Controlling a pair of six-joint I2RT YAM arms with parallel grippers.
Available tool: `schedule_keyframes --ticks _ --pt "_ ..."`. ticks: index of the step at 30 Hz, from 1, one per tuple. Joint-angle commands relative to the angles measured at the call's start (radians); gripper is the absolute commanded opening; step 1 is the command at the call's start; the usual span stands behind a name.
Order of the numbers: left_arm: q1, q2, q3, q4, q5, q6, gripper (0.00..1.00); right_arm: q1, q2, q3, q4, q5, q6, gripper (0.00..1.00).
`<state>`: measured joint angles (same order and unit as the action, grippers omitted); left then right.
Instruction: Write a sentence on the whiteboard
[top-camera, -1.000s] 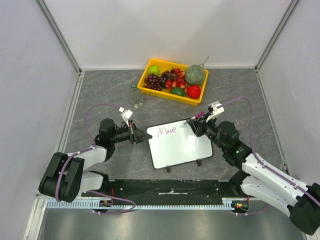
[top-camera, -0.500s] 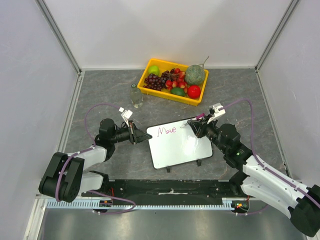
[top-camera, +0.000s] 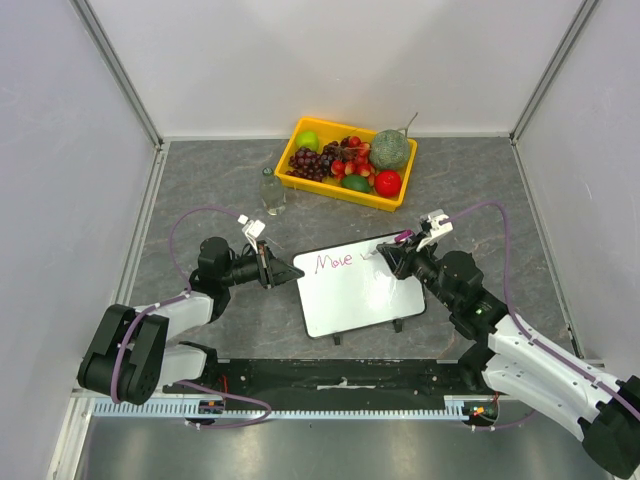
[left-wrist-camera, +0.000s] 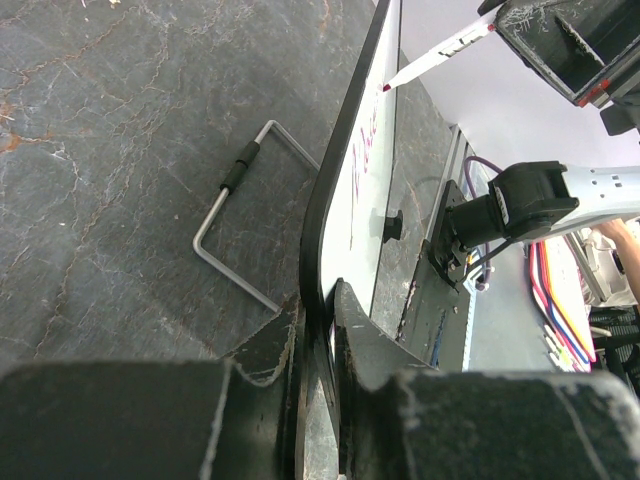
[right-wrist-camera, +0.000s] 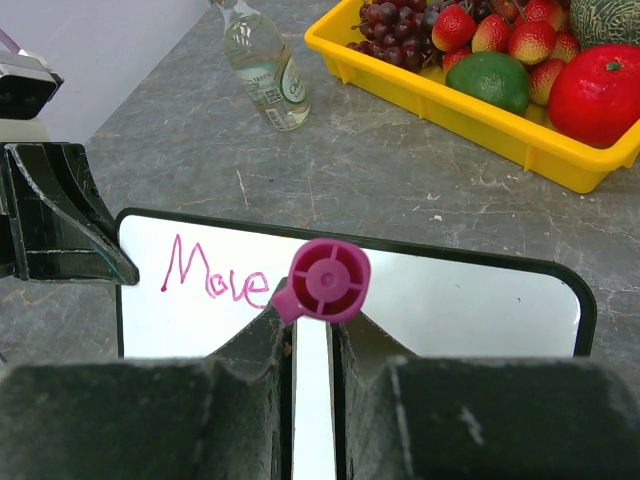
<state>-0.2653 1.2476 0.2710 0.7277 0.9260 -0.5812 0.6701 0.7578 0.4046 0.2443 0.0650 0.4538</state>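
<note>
Where the fixed overhead camera looks down, the whiteboard lies at the middle of the table, a grey slab with a marbled stone pattern, closed in by plain white walls. The board is a glossy white rectangle with rounded corners and a thin black rim, turned slightly askew to the table's edges. The sentence, so far the one magenta word "Move", sits near its far left corner. The left gripper is pinched on the board's left edge. The right gripper is clamped on the marker over the far right part of the board. A yellow tray of fruit and a clear bottle stand beyond.

From the left wrist camera, the dark, scuffed fingers press together on the black rim, and the board is seen edge-on. A bent metal wire stand with a black sleeve lies on the stone beside it. The marker's tip meets the white face past the lettering.

From the right wrist camera, the jaws grip the marker, whose round ribbed magenta end faces the lens. Beyond it are the word "Move", the bottle, grapes, a lime and a smooth red fruit.
</note>
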Motion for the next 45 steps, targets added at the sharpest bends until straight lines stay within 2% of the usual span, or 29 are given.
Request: schedule_keyframes --ticks 1,22,45 --pt "-0.002 -0.008 -0.013 -0.016 -0.012 0.081 0.02 -0.003 -0.002 -0.006 -0.01 0.015 -0.009 0.0" --pt "-0.002 -0.01 -0.015 -0.017 -0.009 0.081 0.02 -0.003 0.035 0.049 0.044 0.091 -0.004 0.0" --pt "-0.002 -0.01 -0.015 -0.017 -0.009 0.081 0.02 -0.003 0.035 0.04 0.081 0.098 0.011 0.0"
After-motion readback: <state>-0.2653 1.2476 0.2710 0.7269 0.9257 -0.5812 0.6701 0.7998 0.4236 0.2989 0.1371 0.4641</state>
